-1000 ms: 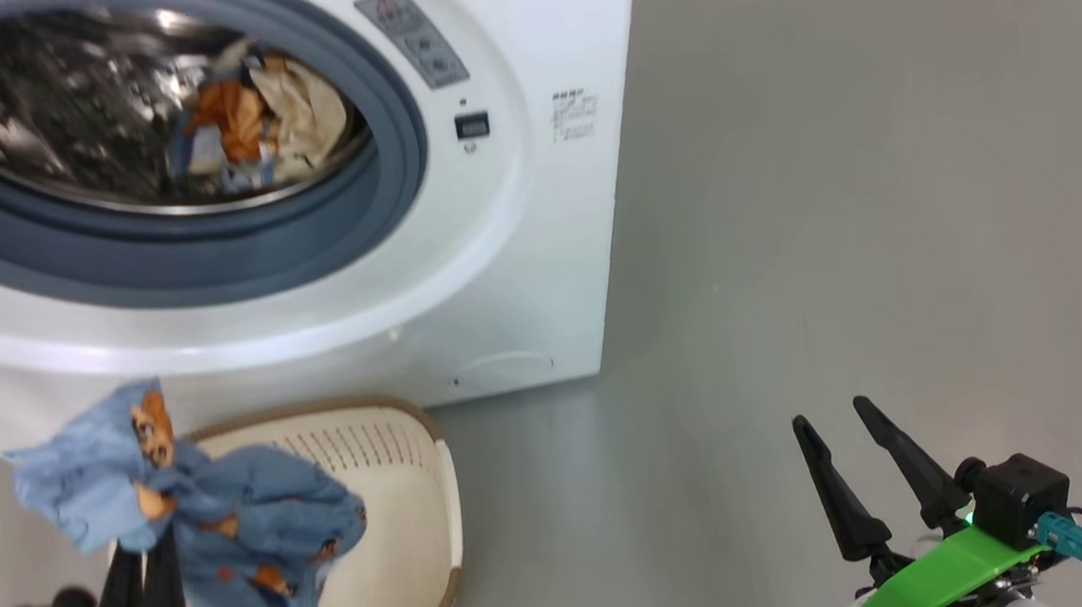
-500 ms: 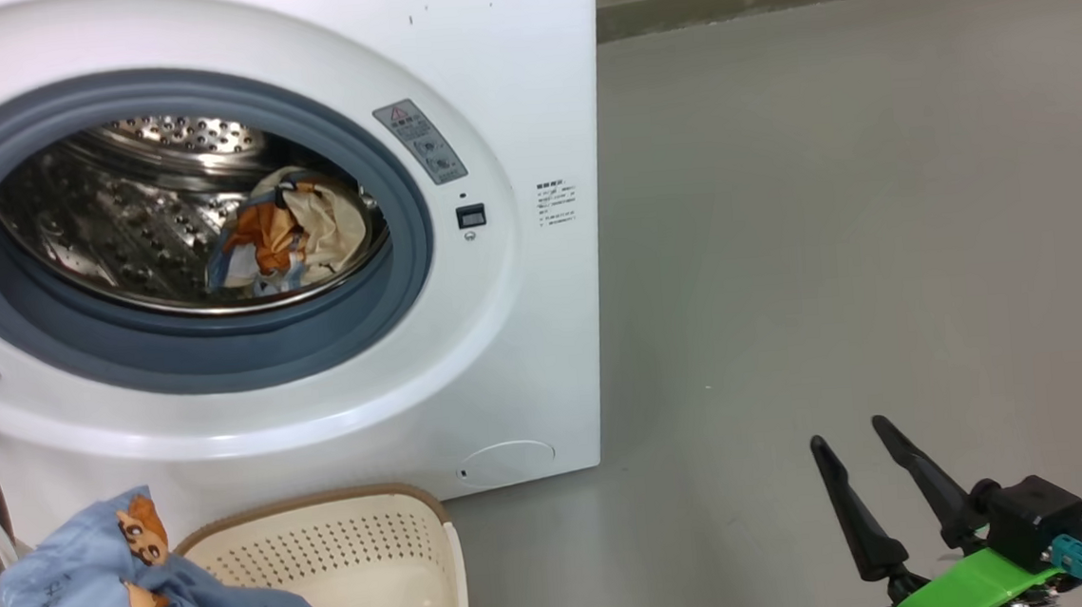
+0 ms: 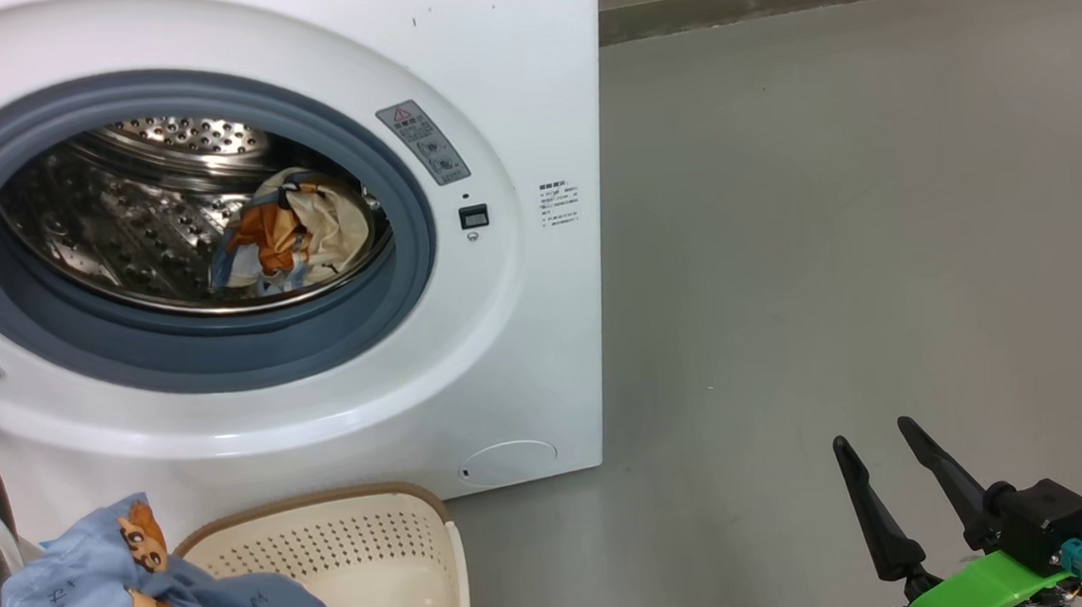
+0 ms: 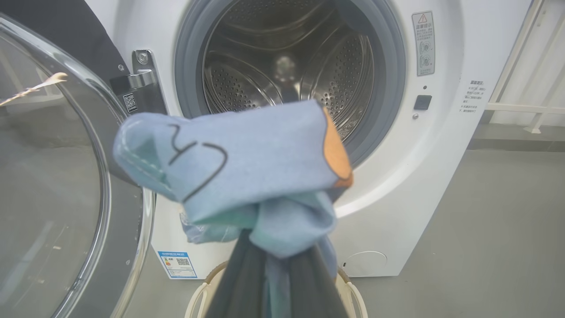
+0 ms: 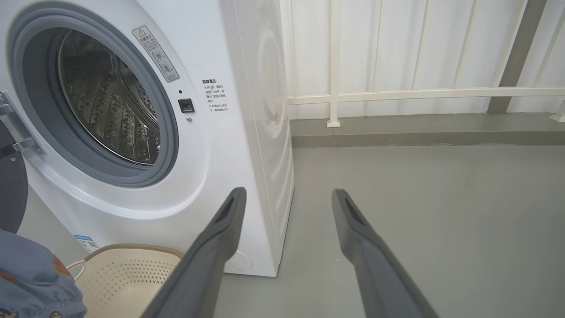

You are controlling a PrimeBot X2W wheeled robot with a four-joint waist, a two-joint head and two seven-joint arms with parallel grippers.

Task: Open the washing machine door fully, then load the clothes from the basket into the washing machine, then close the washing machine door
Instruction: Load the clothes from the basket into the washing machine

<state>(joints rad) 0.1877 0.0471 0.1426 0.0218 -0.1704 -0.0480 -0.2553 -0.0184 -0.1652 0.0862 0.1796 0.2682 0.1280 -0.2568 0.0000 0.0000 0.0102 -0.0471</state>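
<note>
So the blue cloth (image 3: 167,606) is a crumpled light-blue piece with orange cartoon critters on it and some dark line print. From the left wrist you can see stitching along one folded edge (image 4: 247,163) and an orange patch on its right end.

It's bunched up, wider than it is tall. From the head camera its long axis runs from upper left down to lower right, with one corner poking up. From the left wrist it lies crosswise over the fingers, and the fold faces the drum (image 4: 287,66) opening.

The left gripper (image 4: 276,260) is clamped on the cloth from below, with the fabric ballooning over the fingertips and a bit hanging down between the fingers. The bundle sits in the air over the left end of the basket (image 3: 329,547), low in front of the washer (image 3: 527,104), just beside the swung-open door (image 4: 53,176).

More clothes (image 3: 294,240), cream and orange, lie inside the drum.

The right gripper (image 3: 872,435) is off to the right over bare floor, fingers spread with nothing in them, well apart from the cloth.
</note>
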